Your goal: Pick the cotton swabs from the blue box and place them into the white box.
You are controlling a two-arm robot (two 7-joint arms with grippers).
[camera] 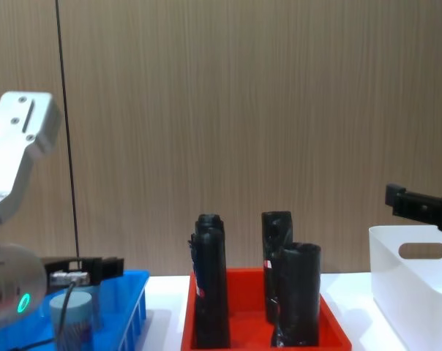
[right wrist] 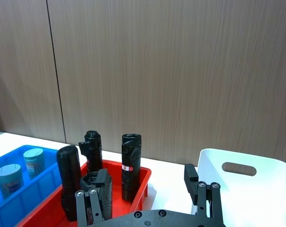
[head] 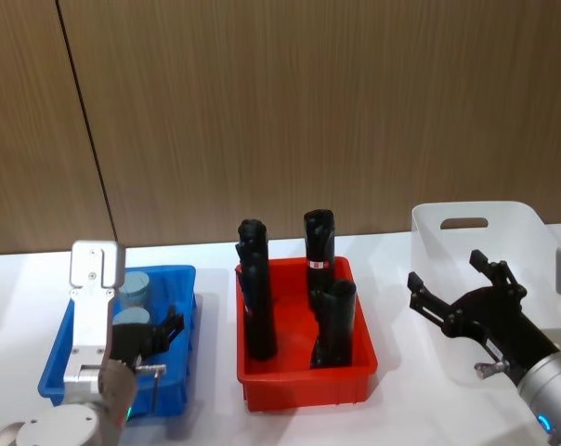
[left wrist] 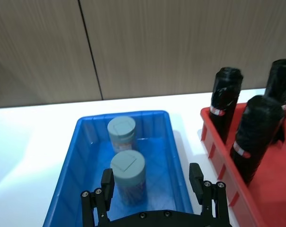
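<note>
Just under left end effector [left wrist: 151, 176] (spread wide) sits nearer cotton swabs [left wrist: 128, 172].

2 cotton swabs [left wrist: 128, 176] stand upright in blue box [left wrist: 71, 161].

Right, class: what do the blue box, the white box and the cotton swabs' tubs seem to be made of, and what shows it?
The blue box: likely moulded plastic, glossy, with highlights on its ribbed walls. The white box: probably plastic, smooth, with rounded corners and a cut-out handle. The cotton swabs: tubs seemingly of clear plastic, contents showing through, under matte grey-blue lids.
</note>
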